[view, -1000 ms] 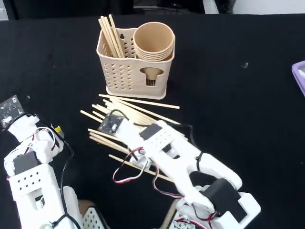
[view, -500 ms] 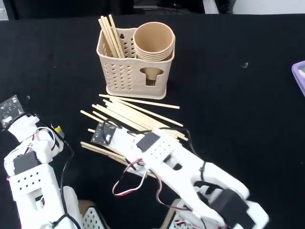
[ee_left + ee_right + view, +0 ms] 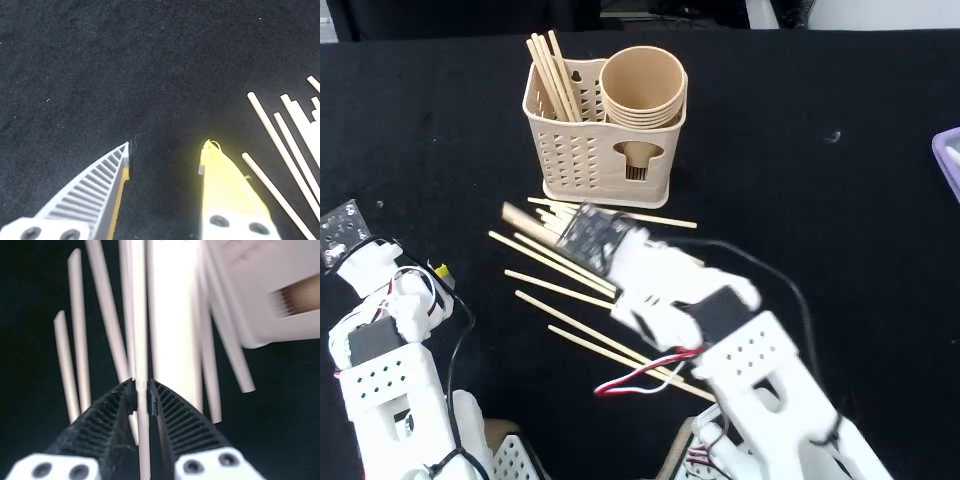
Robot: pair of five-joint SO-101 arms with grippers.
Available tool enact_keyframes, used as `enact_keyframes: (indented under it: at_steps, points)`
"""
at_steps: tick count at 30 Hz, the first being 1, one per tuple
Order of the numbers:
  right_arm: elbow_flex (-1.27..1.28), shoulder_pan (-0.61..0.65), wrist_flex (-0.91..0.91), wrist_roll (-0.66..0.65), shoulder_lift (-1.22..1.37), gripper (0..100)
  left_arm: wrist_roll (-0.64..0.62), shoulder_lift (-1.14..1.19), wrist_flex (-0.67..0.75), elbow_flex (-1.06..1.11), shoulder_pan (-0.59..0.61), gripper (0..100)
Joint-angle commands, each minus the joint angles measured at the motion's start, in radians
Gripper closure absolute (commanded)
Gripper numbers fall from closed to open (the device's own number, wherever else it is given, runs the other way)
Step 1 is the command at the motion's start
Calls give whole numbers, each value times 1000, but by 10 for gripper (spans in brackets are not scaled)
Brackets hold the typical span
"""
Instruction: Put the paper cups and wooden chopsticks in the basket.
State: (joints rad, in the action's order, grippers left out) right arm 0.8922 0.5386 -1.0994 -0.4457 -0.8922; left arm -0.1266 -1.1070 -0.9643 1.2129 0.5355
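A beige basket [image 3: 582, 158] stands at the back and holds stacked paper cups [image 3: 642, 84] and several wooden chopsticks [image 3: 552, 70]. Several loose chopsticks [image 3: 565, 290] lie scattered on the black table in front of it. My right gripper [image 3: 142, 390] is shut on one chopstick [image 3: 142, 360], just in front of the basket [image 3: 270, 300]; in the high view this gripper [image 3: 570, 228] is over the pile. My left gripper [image 3: 166, 146] is open over bare table at the left, with chopstick ends [image 3: 280, 140] beside it.
A purple object [image 3: 949, 155] pokes in at the right edge. The black table [image 3: 820, 200] is bare to the right of the basket and the pile. The left arm's body [image 3: 385, 330] occupies the front left corner.
The right arm swung from the pile's front left edge back toward the basket with a chopstick in its gripper. Loose chopsticks shifted. The left arm stayed still.
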Motion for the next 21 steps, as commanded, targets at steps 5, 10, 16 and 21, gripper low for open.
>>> enact_keyframes:
  at_steps: [5, 10, 16, 21]
  points:
    - [-173, -6, 164, 157, -88, 988, 0, 3, 17, -16, 8, 773]
    - [-213, 68, 477, 236, -85, 987, 0, 3, 17, -13, 5, 773]
    - [-191, 81, 961, 236, 53, 987, 0, 3, 17, -10, 2, 773]
    - [-260, 72, 1158, 236, 272, 987, 0, 3, 17, -7, 1, 773]
